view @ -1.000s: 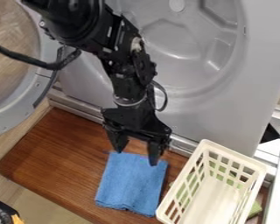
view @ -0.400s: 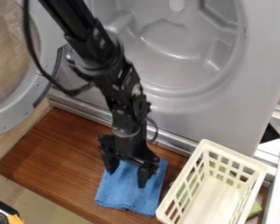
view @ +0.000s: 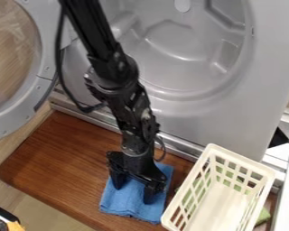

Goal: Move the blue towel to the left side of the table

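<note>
Black two-finger gripper (view: 132,191) spread wide over folded blue cloth towel (view: 132,198), right of middle on brown wooden table (view: 62,155), beside cream plastic basket (view: 219,194). Contact hard to tell; fold best pinched low, lifted slightly, carried left.

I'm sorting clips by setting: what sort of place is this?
Probably a laundry corner, perhaps a mock-up: a round door stands open beside a grey washer-like front, and a blue towel lies near a cream basket.
</note>
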`<state>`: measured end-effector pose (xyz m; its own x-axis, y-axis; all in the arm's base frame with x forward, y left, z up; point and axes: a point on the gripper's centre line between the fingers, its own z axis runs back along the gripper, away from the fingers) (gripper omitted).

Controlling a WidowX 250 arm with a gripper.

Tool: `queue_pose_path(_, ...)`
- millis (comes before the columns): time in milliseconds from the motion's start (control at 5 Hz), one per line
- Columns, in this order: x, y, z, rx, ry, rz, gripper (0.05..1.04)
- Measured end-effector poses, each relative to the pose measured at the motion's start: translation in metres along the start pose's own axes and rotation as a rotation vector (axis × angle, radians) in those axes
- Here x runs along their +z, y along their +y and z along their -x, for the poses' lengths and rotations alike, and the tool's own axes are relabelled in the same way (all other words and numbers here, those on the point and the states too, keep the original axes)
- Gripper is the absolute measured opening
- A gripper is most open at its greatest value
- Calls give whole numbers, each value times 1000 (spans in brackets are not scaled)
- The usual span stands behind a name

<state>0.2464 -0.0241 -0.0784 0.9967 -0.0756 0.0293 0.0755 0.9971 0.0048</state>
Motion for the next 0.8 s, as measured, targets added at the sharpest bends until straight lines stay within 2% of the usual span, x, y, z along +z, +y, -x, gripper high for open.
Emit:
queue_pose_path(200,-1,3,-1,15,-20,-19,1000)
queue_pose_path(400,-1,17,3,49,-8,-52,1001)
queue_pose_path(800,1,71,6,189,1,-76,1001)
